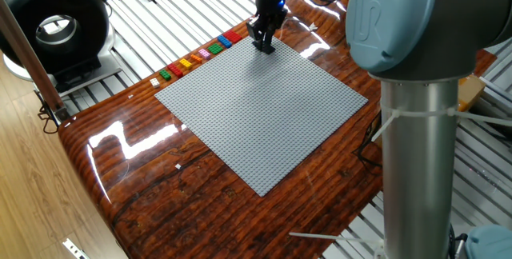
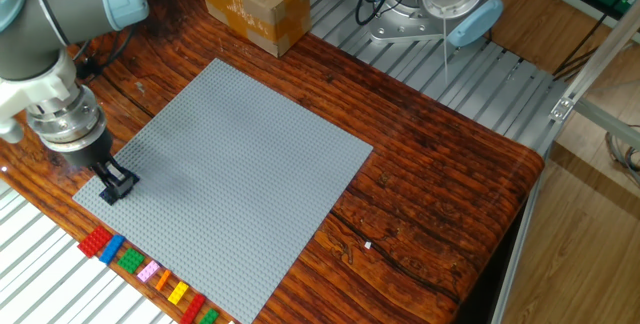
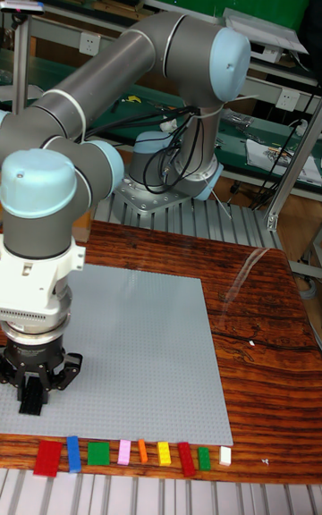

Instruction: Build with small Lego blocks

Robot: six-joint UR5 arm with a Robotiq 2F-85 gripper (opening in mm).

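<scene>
Hovering low over the near corner of the grey baseplate (image 2: 225, 169), the gripper (image 2: 116, 186) looks like it's right at the start of a pick — nothing is built on the plate yet, and I can't make out a brick between the jaws. They look nearly pinched together, but honestly I cannot tell whether they're shut or gripping something tiny.

The small Lego blocks (image 3: 125, 453) sit in a neat row on the worktop (image 2: 430, 204) just past the plate edge, a little below the jaws in the tall view: red, blue, green, pink, orange, yellow and a few more. The red one (image 3: 46, 458) lies closest to the tool.

Next move, I'd guess, is a short shift off the plate to line up over one brick — tight spacing, so neighbours could get nudged.

The arm's wrist points straight down, fingers vertical.
</scene>
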